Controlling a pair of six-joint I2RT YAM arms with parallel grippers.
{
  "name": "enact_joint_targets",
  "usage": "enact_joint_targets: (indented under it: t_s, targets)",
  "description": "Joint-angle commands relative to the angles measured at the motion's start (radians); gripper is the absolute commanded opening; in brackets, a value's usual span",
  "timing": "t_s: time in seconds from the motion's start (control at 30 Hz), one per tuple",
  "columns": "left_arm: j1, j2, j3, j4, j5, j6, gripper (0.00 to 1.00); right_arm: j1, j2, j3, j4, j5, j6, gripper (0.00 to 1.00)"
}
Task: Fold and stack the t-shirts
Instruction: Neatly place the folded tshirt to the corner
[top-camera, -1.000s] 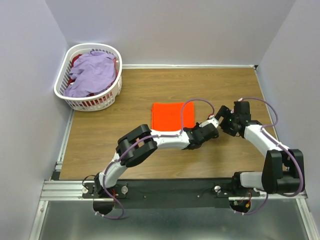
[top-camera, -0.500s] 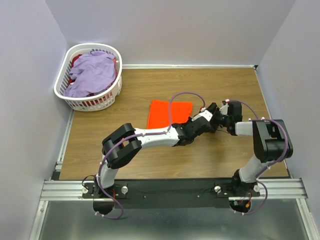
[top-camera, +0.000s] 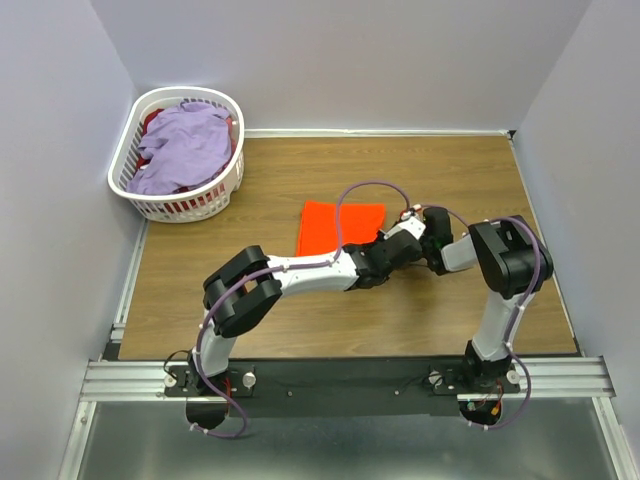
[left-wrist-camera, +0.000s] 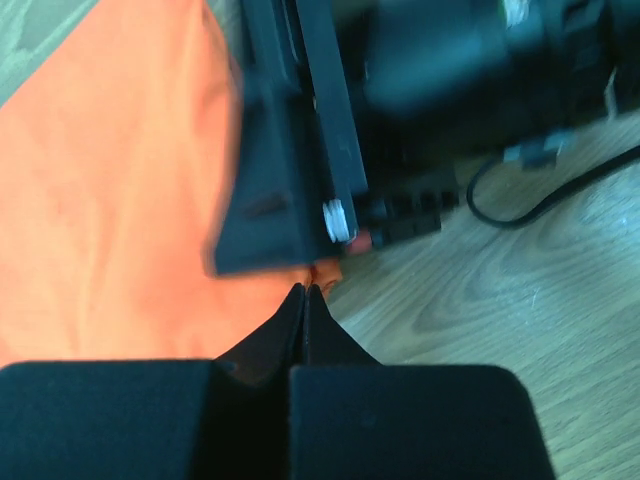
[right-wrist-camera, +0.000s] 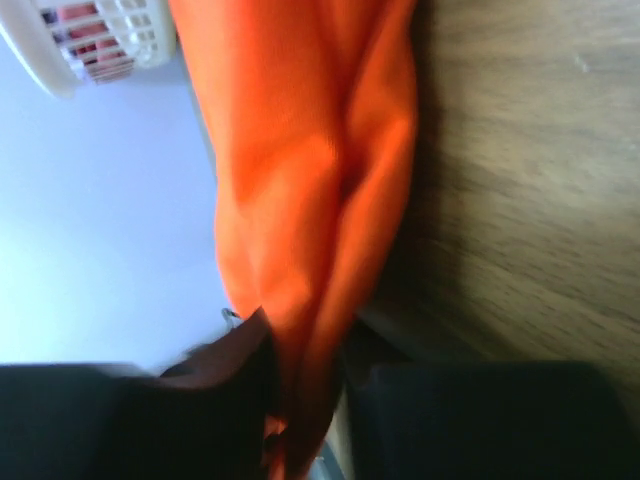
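Status: orange tee (top-camera: 338, 228) lies folded flat mid-table (top-camera: 250, 190), a bit skewed. L gripper (left-wrist-camera: 305, 298) is clenched tight, tips at the tee's right edge; I can't tell if cloth is caught betw. them. R gripper (right-wrist-camera: 305, 395) has bunched orange cloth betw. its 2 fingers, grasping the tee. Both grippers meet just right of it. Lavender tee (top-camera: 185, 145) sits heaped in the basket (top-camera: 185, 208), back-left corner.
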Motion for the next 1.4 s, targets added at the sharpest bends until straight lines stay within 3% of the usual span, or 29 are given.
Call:
enact_joint_targets:
  t_s: [0.0, 0.03, 0.13, 0.17, 0.23, 0.27, 0.37, 0.43, 0.6, 0.8, 0.93, 1.1, 1.2, 1.37]
  targets:
    - [0.007, -0.02, 0.036, 0.013, 0.022, -0.023, 0.02, 0.005, 0.005, 0.014, -0.066, 0.021, -0.063, 0.08]
    - [0.011, -0.019, 0.036, 0.013, 0.029, -0.026, 0.07, 0.007, 0.002, 0.025, -0.098, 0.027, -0.083, 0.01]
    - [0.017, -0.023, 0.05, 0.005, 0.052, -0.042, 0.17, 0.005, -0.029, 0.076, -0.285, 0.085, -0.21, 0.01]
    - [0.022, -0.03, 0.052, 0.002, 0.068, -0.043, 0.29, 0.005, -0.039, 0.133, -0.354, 0.113, -0.255, 0.01]
    - [0.04, -0.068, 0.056, -0.011, 0.081, -0.051, 0.42, -0.002, -0.075, 0.186, -0.527, 0.22, -0.382, 0.01]
    - [0.049, -0.089, 0.055, -0.016, 0.098, -0.053, 0.56, -0.01, -0.085, 0.207, -0.576, 0.262, -0.412, 0.01]
    - [0.103, -0.192, 0.024, -0.022, 0.138, -0.051, 0.78, -0.053, -0.099, 0.313, -0.767, 0.42, -0.559, 0.01]
    - [0.174, -0.278, 0.009, -0.039, 0.184, -0.036, 0.85, -0.068, -0.081, 0.419, -0.896, 0.578, -0.667, 0.0]
    - [0.365, -0.434, -0.06, -0.064, 0.244, 0.019, 0.86, -0.07, 0.012, 0.652, -1.061, 0.987, -0.852, 0.0]
    - [0.54, -0.565, -0.189, -0.015, 0.259, 0.032, 0.85, -0.111, 0.186, 0.925, -1.063, 1.292, -1.025, 0.01]
    - [0.632, -0.657, -0.313, 0.051, 0.315, 0.029, 0.85, -0.168, 0.317, 1.115, -1.045, 1.403, -1.181, 0.01]
    - [0.704, -0.688, -0.453, 0.113, 0.286, 0.026, 0.84, -0.22, 0.468, 1.371, -1.008, 1.443, -1.283, 0.01]
    - [0.718, -0.657, -0.462, 0.117, 0.278, 0.024, 0.83, -0.271, 0.559, 1.566, -0.988, 1.44, -1.315, 0.01]
    - [0.747, -0.616, -0.454, 0.123, 0.284, 0.021, 0.83, -0.311, 0.678, 1.701, -0.971, 1.439, -1.289, 0.01]
